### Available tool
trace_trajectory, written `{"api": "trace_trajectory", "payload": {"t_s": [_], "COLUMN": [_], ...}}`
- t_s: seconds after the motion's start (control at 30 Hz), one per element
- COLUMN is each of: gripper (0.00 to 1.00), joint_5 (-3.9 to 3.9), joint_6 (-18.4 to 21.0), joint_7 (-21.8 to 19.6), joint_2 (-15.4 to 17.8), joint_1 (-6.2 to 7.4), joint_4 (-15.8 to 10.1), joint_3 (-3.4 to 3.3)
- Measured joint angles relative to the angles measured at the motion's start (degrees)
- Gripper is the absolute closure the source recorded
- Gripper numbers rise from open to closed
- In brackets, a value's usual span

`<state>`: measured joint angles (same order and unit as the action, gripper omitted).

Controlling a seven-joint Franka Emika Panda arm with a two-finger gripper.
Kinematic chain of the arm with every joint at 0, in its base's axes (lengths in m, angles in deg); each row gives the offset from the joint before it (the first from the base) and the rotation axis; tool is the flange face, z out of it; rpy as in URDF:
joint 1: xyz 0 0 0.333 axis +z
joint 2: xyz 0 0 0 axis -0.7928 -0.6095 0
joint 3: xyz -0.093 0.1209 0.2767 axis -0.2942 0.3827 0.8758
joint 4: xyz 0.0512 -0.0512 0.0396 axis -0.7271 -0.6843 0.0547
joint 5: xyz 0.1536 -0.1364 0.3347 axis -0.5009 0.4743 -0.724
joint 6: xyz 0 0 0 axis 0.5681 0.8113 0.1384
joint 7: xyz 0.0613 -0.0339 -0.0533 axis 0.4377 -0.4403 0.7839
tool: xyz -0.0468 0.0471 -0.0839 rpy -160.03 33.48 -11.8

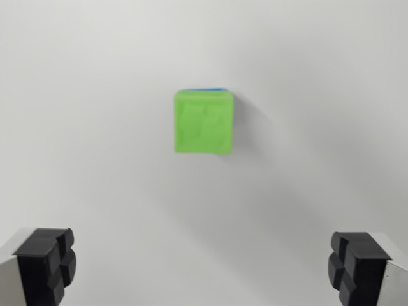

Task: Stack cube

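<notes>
A green cube (203,122) sits in the middle of the wrist view on a white surface. A thin blue edge (208,88) shows just past its far side; it looks like a blue cube under it, mostly hidden. My gripper (203,268) is open, well above the cubes. Its black fingertips (46,262) stand wide apart at the bottom corners of the view, with nothing between them.
The white table surface (95,95) fills the view all around the cubes. A soft shadow falls to the wrist view's right of the green cube.
</notes>
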<state>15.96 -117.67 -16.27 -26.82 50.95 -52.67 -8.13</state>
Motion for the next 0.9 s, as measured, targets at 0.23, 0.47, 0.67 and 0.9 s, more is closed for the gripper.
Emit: {"api": "trace_trajectory", "payload": {"t_s": [0.23,0.47,0.67,0.9], "gripper": [0.00,0.00,0.00,0.00], "joint_5": [0.03,0.04,0.05,0.06], "joint_6": [3.33,6.03,7.59,8.69], "joint_7": [-0.02,-0.03,-0.03,-0.04], "joint_2": [1.29,2.17,2.62,2.89], "joint_1": [0.00,0.00,0.00,0.00], "joint_4": [2.03,3.80,4.97,5.79], "joint_3": [0.00,0.00,0.00,0.00]}}
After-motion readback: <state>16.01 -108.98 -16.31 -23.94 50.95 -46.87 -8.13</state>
